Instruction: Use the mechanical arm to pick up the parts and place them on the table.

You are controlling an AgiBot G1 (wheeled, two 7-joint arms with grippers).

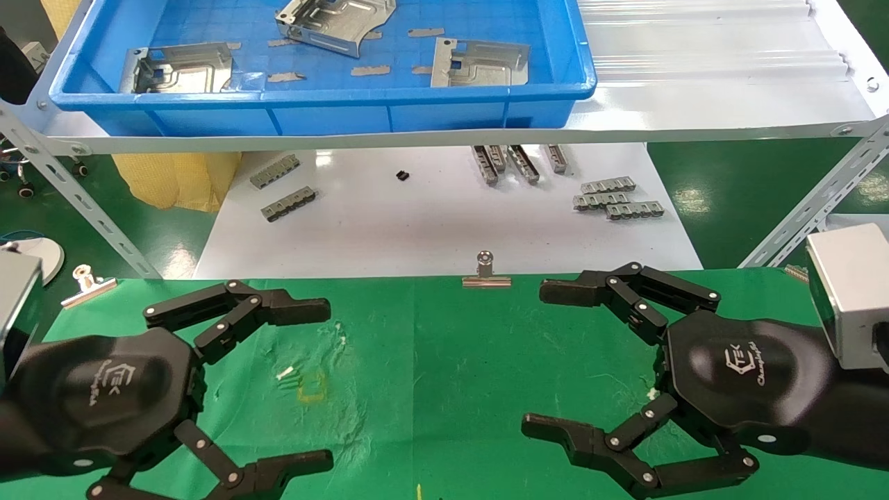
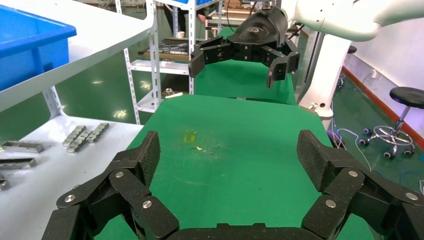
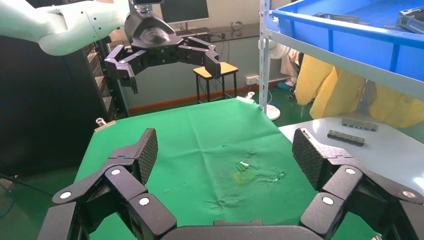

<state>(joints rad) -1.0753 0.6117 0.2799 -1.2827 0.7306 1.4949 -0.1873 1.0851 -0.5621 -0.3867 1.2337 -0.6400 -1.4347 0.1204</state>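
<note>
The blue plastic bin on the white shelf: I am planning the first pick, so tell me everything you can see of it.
The blue plastic bin is a shallow rectangular tray with a rolled rim and ribbed front wall, sitting on the white metal shelf above the green cloth table. Its gridded floor holds three grey stamped sheet-metal plates: one left, one right, and a rear one tilted. Small grey scraps lie scattered among them. Neither gripper touches it.

Bright, even light; glossy floor glare
</note>
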